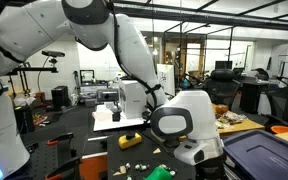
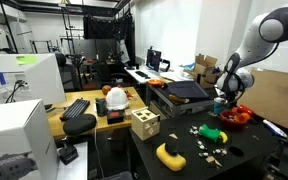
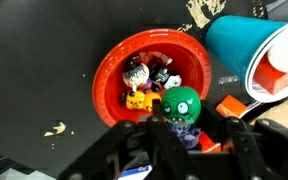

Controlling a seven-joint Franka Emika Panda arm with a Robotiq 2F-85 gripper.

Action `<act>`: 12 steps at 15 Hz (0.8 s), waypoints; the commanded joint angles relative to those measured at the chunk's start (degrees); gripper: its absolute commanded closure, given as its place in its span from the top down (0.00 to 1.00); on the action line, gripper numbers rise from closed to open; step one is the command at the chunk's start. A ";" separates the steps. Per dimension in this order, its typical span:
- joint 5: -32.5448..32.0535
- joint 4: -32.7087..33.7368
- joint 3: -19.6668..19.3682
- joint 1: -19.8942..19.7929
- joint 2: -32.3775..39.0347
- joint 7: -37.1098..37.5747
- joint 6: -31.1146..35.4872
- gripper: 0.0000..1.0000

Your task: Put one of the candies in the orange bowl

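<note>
The orange-red bowl (image 3: 112, 75) fills the middle of the wrist view and holds several small wrapped candies (image 3: 136, 99). A green zombie-head candy with a purple body is held above the bowl's near rim, between my gripper's (image 3: 197, 128) two black fingers. It is close against both fingers. In an exterior view my gripper (image 2: 231, 103) hangs low over the bowl (image 2: 235, 116) at the table's far end. More candies (image 2: 210, 140) lie scattered on the black table.
A blue cup with a red and white inside (image 3: 246, 50) stands upright right next to the bowl. A yellow toy (image 2: 169, 155), a green object (image 2: 212, 132) and a wooden block (image 2: 144, 124) sit on the table. A dark bin (image 1: 259, 155) stands beside the arm.
</note>
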 commanded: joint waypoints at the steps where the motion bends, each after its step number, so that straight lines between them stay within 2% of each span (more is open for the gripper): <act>1: -2.02 2.17 -2.09 1.09 1.78 4.04 -1.96 0.14; 8: -2.91 2.75 -3.92 1.24 3.68 6.47 -3.05 0.14; 9: -2.87 2.70 -3.97 1.32 3.74 6.72 -2.99 0.64; 10: -2.94 2.64 -4.00 1.44 3.72 6.68 -3.06 0.65; 12: -2.99 2.52 -3.74 1.54 3.54 6.42 -3.05 0.78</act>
